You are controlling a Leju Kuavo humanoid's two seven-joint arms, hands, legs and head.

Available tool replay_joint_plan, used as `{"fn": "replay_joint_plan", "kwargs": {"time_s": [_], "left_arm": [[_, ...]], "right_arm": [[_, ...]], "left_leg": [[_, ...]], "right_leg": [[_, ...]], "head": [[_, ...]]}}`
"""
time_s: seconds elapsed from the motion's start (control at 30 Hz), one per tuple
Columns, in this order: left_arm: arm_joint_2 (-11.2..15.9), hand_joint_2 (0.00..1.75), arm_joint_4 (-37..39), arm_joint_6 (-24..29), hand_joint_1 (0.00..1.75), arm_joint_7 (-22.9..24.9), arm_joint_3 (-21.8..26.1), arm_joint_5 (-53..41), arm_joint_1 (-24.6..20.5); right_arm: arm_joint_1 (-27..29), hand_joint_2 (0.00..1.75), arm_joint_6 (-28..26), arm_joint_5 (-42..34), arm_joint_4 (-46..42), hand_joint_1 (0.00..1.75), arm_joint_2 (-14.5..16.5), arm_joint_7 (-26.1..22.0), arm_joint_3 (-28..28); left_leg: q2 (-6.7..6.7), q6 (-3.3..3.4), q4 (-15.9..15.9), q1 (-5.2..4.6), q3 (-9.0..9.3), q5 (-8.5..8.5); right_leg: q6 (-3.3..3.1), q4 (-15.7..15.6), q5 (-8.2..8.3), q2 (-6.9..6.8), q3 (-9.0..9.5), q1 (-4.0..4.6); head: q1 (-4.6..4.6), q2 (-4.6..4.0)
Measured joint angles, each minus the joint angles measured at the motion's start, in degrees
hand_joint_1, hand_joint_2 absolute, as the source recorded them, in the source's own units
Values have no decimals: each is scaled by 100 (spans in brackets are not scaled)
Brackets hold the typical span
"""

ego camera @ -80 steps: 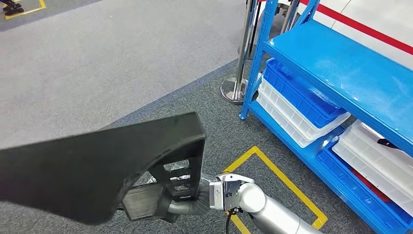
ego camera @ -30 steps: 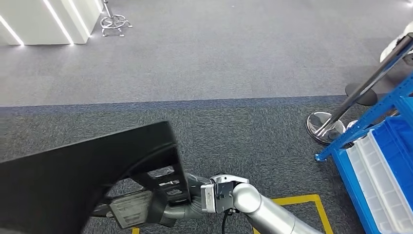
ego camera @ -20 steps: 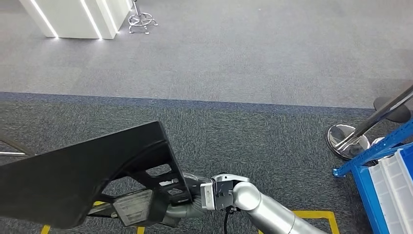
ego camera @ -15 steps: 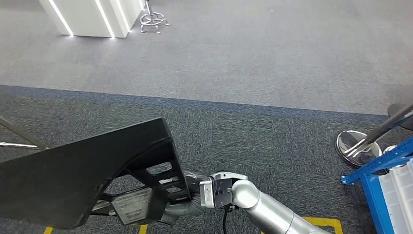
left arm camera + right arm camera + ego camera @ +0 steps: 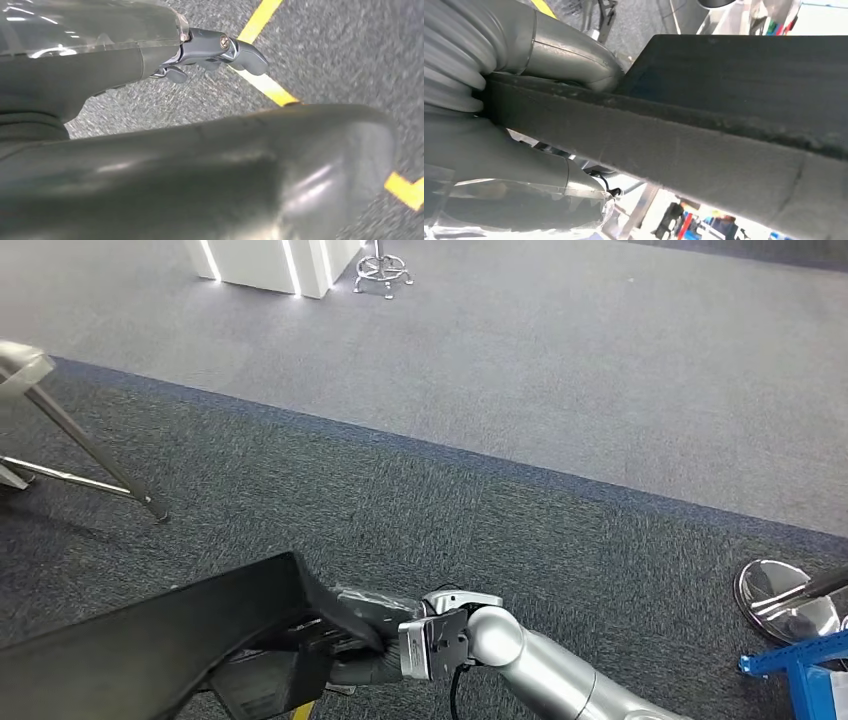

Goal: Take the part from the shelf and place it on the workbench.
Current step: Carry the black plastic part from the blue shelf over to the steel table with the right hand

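1. We carry the part (image 5: 140,655) low in front of the body, over the dark carpet (image 5: 430,510), probably to keep the wide panel level between both sides.
2. Our left robot hand (image 5: 210,50) is open and empty.
3. Our right robot hand (image 5: 355,635) grips its ribbed end.
4. The part is black, matte, broad and flat.
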Motion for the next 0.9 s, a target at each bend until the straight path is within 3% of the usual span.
{"fn": "replay_joint_plan", "kwargs": {"time_s": [0.03,0.07,0.1,0.17,0.23,0.3,0.33,0.37,0.43,0.5,0.57,0.6,0.63,0.7,0.77,0.8,0.87,0.9], "left_arm": [[0,0,-1,5,0,-7,0,10,-2],[-1,0,0,11,0,-17,0,20,-1],[-2,0,-1,15,0,-30,0,27,1],[-7,0,-1,25,0,-56,0,36,1],[-9,0,-1,34,0,-82,0,40,-4],[-9,0,0,41,0,-119,0,46,14],[-9,0,1,40,0,-136,-1,54,32],[-10,0,1,38,0,-150,-1,65,53],[-13,0,1,27,0,-168,-2,86,58],[-14,0,0,4,0,-185,-2,96,33],[-16,0,-1,-25,0,-195,-5,92,18],[-17,0,-1,-35,0,-196,-7,89,18],[-17,0,-1,-43,0,-195,-9,85,21],[-13,0,-1,-48,0,-194,-11,83,26],[-10,0,-1,-52,0,-195,-12,80,19],[-9,0,-1,-55,0,-195,-13,79,15],[-9,0,-1,-56,0,-194,-13,78,23],[-9,0,-1,-56,0,-193,-14,77,27]], "right_arm": [[6,175,0,1,13,173,-5,1,8],[11,175,0,2,27,173,-10,5,19],[12,175,0,2,38,173,-12,5,29],[1,175,2,2,48,173,-11,4,42],[-17,175,7,1,63,173,-8,1,49],[-25,175,9,7,89,173,-2,-4,56],[-26,175,8,11,98,173,3,-8,59],[-29,175,7,15,105,173,10,-11,60],[-34,175,2,18,112,173,26,-22,61],[-28,175,-7,27,122,173,33,-33,61],[-4,175,-18,50,135,173,31,-39,61],[9,175,-22,64,139,173,30,-42,61],[18,175,-26,74,140,173,29,-45,60],[23,175,-32,83,139,173,29,-50,56],[21,175,-37,85,138,173,26,-54,50],[21,175,-39,86,138,173,25,-55,48],[19,175,-45,95,136,173,25,-61,45],[18,175,-54,101,134,173,26,-70,40]], "left_leg": [[-67,12,3,-2,-1,-2],[-143,15,8,-5,-1,-6],[-222,13,17,-5,2,-11],[-384,-8,43,1,12,-26],[-523,-55,84,-7,-5,-50],[-625,-120,99,-1,-40,-59],[-674,-156,89,13,-55,-55],[-666,-187,95,26,-63,-61],[-419,-241,313,24,-162,-199],[-103,-286,951,24,-466,-532],[-15,-321,1586,46,-794,-767],[1,-331,1649,56,-830,-738],[24,-334,1491,62,-750,-611],[192,-313,732,50,-348,-265],[337,-233,187,6,-65,-99],[350,-191,105,-20,-32,-101],[219,-117,91,-19,-34,-89],[159,-89,74,-10,-22,-80]], "right_leg": [[3,355,-125,41,-201,0],[5,569,-148,55,-339,-1],[2,581,-58,61,-383,-3],[-16,-3,374,136,-157,-18],[-29,-685,663,352,133,-41],[-53,-904,684,441,220,-33],[-81,-920,693,380,229,-26],[-117,-944,702,322,248,-20],[-189,-1008,716,189,304,-24],[-235,-1035,701,42,342,-11],[-250,-1034,677,-109,352,5],[-247,-1032,664,-181,357,9],[-240,-1030,649,-248,369,12],[-206,-1023,609,-367,410,22],[-151,-1012,566,-471,445,49],[-122,-1009,550,-521,455,60],[-62,-1009,519,-596,478,56],[-30,-971,481,-538,479,43]], "head": [[0,0],[0,0],[0,0],[1,0],[-1,0],[-3,0],[-3,0],[-3,0],[-10,0],[-17,0],[-17,0],[-17,0],[-17,0],[-18,0],[-11,0],[-8,0],[-7,0],[-4,0]]}}
